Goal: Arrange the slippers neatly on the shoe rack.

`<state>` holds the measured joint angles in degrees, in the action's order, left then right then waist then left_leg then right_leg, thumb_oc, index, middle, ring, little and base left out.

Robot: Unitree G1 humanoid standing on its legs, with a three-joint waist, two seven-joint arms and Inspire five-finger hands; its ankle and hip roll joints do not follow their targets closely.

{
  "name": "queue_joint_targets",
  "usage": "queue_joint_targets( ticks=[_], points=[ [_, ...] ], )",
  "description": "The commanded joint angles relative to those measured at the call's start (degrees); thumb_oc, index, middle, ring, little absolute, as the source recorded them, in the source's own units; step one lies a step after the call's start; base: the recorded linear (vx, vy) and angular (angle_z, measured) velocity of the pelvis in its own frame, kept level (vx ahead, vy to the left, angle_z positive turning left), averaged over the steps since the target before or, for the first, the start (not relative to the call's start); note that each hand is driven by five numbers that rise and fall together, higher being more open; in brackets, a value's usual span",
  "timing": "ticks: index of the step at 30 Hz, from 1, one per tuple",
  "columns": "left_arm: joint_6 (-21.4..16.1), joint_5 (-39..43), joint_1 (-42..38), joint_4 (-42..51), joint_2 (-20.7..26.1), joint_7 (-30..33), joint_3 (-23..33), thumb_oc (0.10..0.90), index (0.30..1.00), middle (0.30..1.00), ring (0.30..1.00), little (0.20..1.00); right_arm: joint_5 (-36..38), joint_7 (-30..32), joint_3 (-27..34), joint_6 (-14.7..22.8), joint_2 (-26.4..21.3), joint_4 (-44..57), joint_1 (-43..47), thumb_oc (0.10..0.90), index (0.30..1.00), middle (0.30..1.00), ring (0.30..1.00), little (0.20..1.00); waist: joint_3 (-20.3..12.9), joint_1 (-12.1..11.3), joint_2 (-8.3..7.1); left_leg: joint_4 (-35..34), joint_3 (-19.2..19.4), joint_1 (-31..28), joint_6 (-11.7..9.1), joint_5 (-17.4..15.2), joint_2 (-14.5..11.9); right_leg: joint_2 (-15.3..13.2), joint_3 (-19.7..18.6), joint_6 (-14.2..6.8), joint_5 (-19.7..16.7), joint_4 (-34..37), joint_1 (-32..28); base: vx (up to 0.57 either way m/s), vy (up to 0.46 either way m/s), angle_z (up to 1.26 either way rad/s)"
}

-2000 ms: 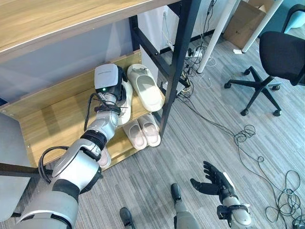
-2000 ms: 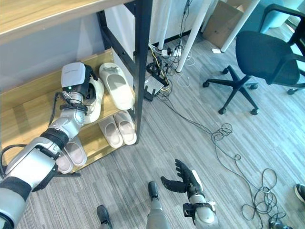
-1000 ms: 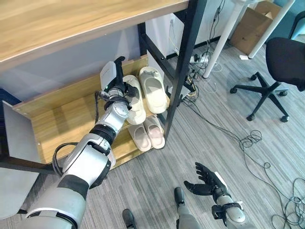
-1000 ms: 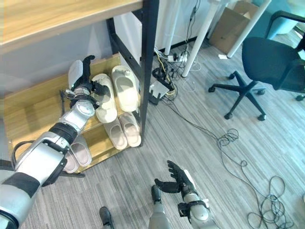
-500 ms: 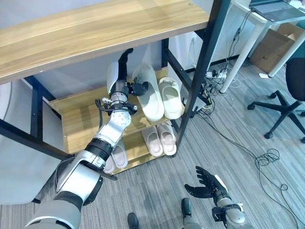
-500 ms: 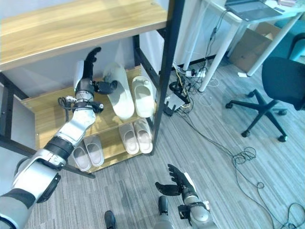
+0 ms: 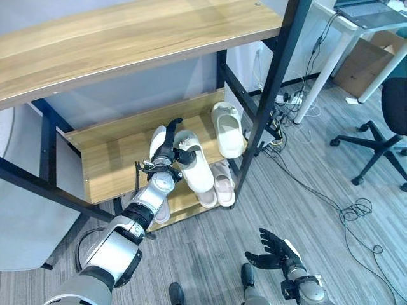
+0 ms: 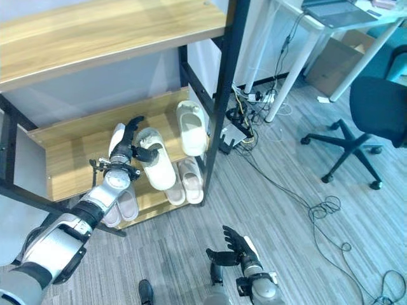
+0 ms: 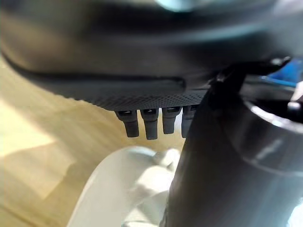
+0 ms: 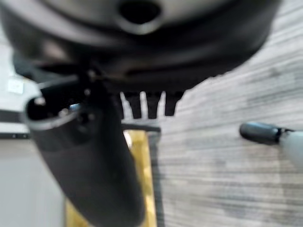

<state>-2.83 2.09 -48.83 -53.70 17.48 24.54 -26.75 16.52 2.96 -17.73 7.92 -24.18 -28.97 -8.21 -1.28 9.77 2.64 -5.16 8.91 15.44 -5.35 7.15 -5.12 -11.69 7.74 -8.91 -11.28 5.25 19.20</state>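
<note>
A cream slipper [image 7: 196, 166] hangs past the front edge of the shoe rack's middle shelf [image 7: 108, 162]. My left hand [image 7: 166, 145] is at its left side, thumb hooked over its upper while the fingers point up. The left wrist view shows the same slipper [image 9: 123, 189] under the thumb [image 9: 227, 156]. Its mate [image 7: 227, 129] lies on the same shelf by the rack's black post [image 7: 273, 95]. Two pale pink pairs [image 8: 186, 181] [image 8: 124, 204] sit on the bottom shelf. My right hand [image 7: 275, 254] hovers open, low over the floor.
A wide wooden top shelf [image 7: 127, 38] overhangs the middle one. Right of the rack are a white table leg [image 7: 321, 76], a cardboard box [image 7: 359, 67], a black office chair [image 7: 389, 121] and loose cables [image 7: 356, 210] on the grey floor.
The left hand has pulled back toward the shelf's front, bringing the cream slipper away from its mate and over the edge. The right hand has also shifted a short way.
</note>
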Motion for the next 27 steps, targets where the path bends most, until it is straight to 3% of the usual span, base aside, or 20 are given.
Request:
queue_joint_targets(
  ticks=[1, 9, 27],
  points=[
    [-5.6, -2.5, -13.7, -3.5, 2.0, 3.8, 1.9, 0.800, 0.900, 0.900, 0.900, 0.900, 0.1, 0.1, 2.2, 4.9, -2.8, 2.2, 0.4, 0.800, 0.900, 0.900, 0.900, 0.900, -1.3, -0.3, -0.13, 0.2, -0.5, 0.8, 2.3, -6.2, 3.8, 2.4, 3.1, -2.6, 6.0, -0.2, 0.3, 0.01, -0.012, -0.05],
    [-5.1, -5.0, -18.5, -6.8, 2.1, 4.8, -0.7, 0.800, 0.900, 0.900, 0.900, 0.900, 0.3, 0.3, 2.2, 5.5, -3.5, 0.6, 1.1, 0.800, 0.900, 0.900, 0.900, 0.900, -1.9, 0.7, 0.30, 0.2, 0.3, 0.8, 2.1, -6.3, 3.4, 2.6, 2.4, -2.5, 6.0, -0.2, 0.8, 0.01, -0.007, -0.02],
    [-2.3, -13.5, -28.2, -12.8, 9.3, 6.4, -7.4, 0.800, 0.900, 0.900, 0.900, 0.900, 1.2, 1.7, 1.1, 7.3, -5.1, -3.2, 5.9, 0.800, 0.900, 0.900, 0.900, 0.900, -0.9, 2.7, 0.66, 0.2, 3.1, 2.9, 1.7, -6.2, 2.5, 2.6, 0.9, -3.2, 4.5, -0.2, 4.5, 0.01, -0.004, -0.08]
  ],
)
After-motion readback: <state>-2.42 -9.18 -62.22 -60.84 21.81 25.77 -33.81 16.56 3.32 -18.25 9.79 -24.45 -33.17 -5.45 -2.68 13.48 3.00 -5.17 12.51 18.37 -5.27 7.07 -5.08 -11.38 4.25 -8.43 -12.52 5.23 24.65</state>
